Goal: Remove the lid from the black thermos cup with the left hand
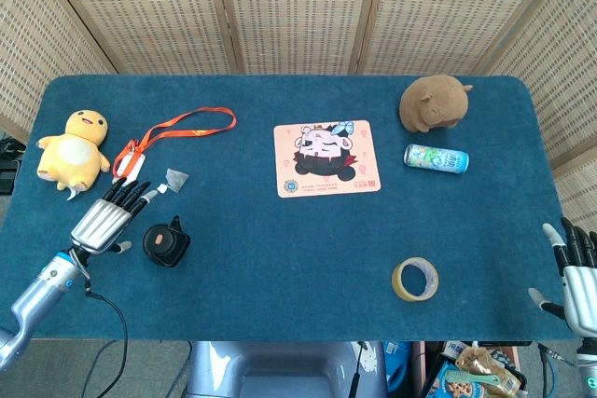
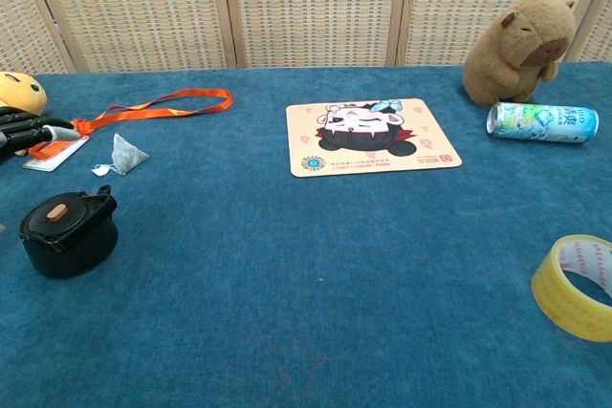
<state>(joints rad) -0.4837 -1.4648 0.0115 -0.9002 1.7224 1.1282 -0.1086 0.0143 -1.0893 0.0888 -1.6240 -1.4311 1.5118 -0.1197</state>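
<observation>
The black thermos cup [image 1: 166, 243] [image 2: 68, 232] stands upright at the near left of the blue table, its black lid with a small orange tab still on top. My left hand [image 1: 112, 215] hovers just left of the cup, fingers spread and pointing toward the far side, holding nothing; only its fingertips [image 2: 29, 128] show at the chest view's left edge. My right hand [image 1: 576, 272] hangs open off the table's near right corner, far from the cup.
Around the cup lie a tea bag [image 1: 173, 179], an orange lanyard with a card [image 1: 177, 127] and a yellow plush duck [image 1: 75, 147]. A cartoon mouse pad [image 1: 326, 157] sits mid-table. A capybara plush [image 1: 433, 102], a can [image 1: 436, 157] and a tape roll [image 1: 415, 279] are at the right.
</observation>
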